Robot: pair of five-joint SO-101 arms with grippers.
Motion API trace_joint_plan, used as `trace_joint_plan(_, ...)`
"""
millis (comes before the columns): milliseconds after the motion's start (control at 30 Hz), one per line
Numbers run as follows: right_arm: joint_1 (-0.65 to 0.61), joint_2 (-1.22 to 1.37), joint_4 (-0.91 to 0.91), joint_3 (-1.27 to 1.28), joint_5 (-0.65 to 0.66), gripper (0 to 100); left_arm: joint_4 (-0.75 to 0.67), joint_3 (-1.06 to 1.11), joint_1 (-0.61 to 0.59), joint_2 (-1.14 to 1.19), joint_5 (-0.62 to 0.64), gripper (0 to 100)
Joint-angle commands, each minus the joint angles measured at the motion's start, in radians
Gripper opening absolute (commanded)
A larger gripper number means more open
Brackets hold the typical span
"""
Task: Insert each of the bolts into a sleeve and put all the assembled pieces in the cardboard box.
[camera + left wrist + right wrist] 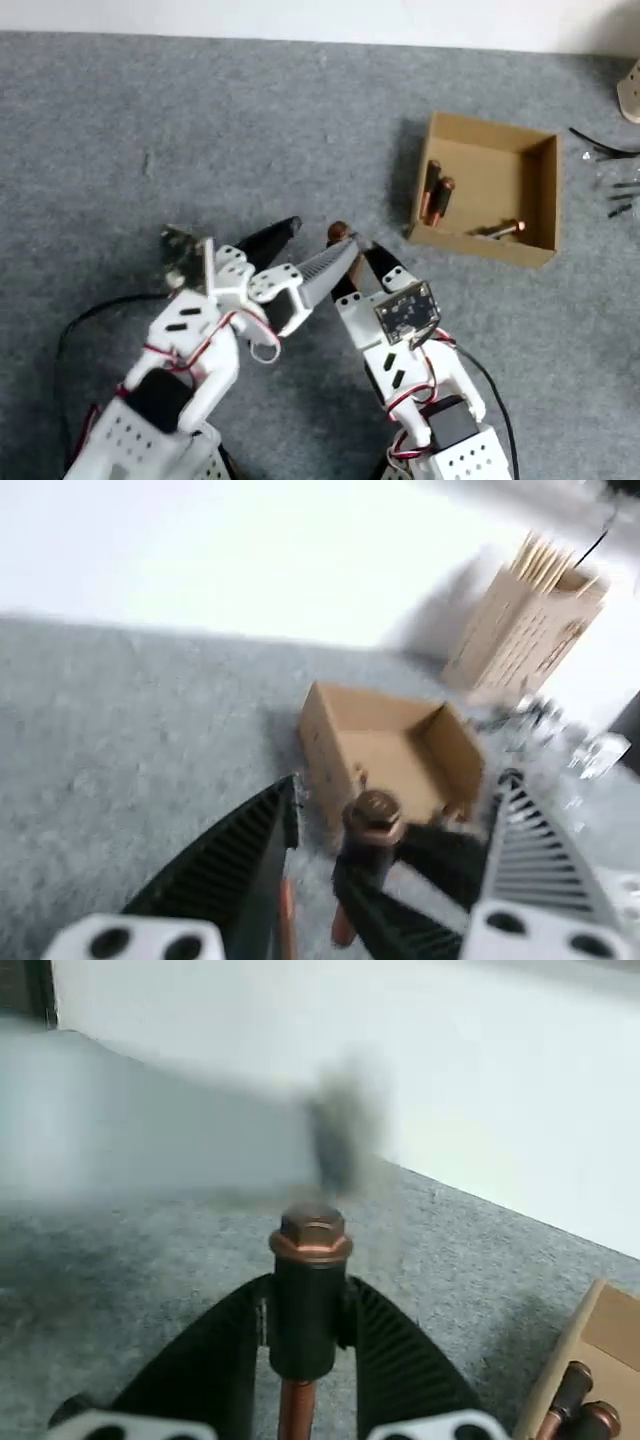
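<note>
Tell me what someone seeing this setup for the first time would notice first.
The eye goes first to the right gripper, shut on a black sleeve with a copper bolt standing upright in it, above the grey table. The left gripper is open right beside it. Off to the side sits the cardboard box, with three assembled pieces lying inside.

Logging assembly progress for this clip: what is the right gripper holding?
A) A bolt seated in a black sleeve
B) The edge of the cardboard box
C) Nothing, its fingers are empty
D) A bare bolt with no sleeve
A: in the right wrist view the right gripper is shut on the black sleeve, with the bolt showing its copper head above the sleeve and its shank below.
</note>
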Motion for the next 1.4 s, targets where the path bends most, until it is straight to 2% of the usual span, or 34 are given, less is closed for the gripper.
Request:
trace_joint_plan(0,0.059,-0.021,-0.039,0.093,-0.052,0.5,0.094,0.008,0.001,-0.166,-0.003,29)
trace_joint_plan(167,0.137,-0.021,-0.050,0.093,-0.097,0.5,0.130,0.102,-0.056,-0.337,-0.109,27)
trace_joint_plan(233,0.140,-0.016,-0.044,0.093,-0.097,0.5,0.124,0.108,-0.113,-0.321,-0.112,20)
trace_joint_plan(367,0.176,-0.015,-0.022,0.093,-0.097,0.5,0.037,0.159,-0.208,-0.303,-0.114,0)
trace_joint_plan(467,0.223,-0.015,-0.022,0.093,-0.098,0.5,-0.058,0.242,-0.285,-0.303,-0.114,3)
trace_joint_plan(533,0.246,-0.015,-0.004,0.093,-0.098,0.5,-0.103,0.294,-0.340,-0.303,-0.114,0)
trace_joint_plan(633,0.269,-0.015,0.025,0.093,-0.098,0.5,-0.106,0.312,-0.406,-0.295,-0.137,1)
trace_joint_plan(733,0.302,-0.015,0.059,0.093,-0.098,0.5,-0.084,0.320,-0.414,-0.294,-0.270,1)
trace_joint_plan(867,0.332,-0.018,0.117,0.093,-0.097,0.5,0.038,0.318,-0.414,-0.294,-0.476,1)
trace_joint_plan(967,0.334,-0.019,0.124,0.090,-0.097,0.5,0.068,0.346,-0.412,-0.294,-0.568,1)
trace_joint_plan(1200,0.335,-0.013,0.091,0.073,-0.097,0.5,0.072,0.346,-0.414,-0.292,-0.566,1)
trace_joint_plan(1367,0.337,0.064,0.064,-0.045,-0.097,0.5,0.074,0.346,-0.412,-0.291,-0.566,1)
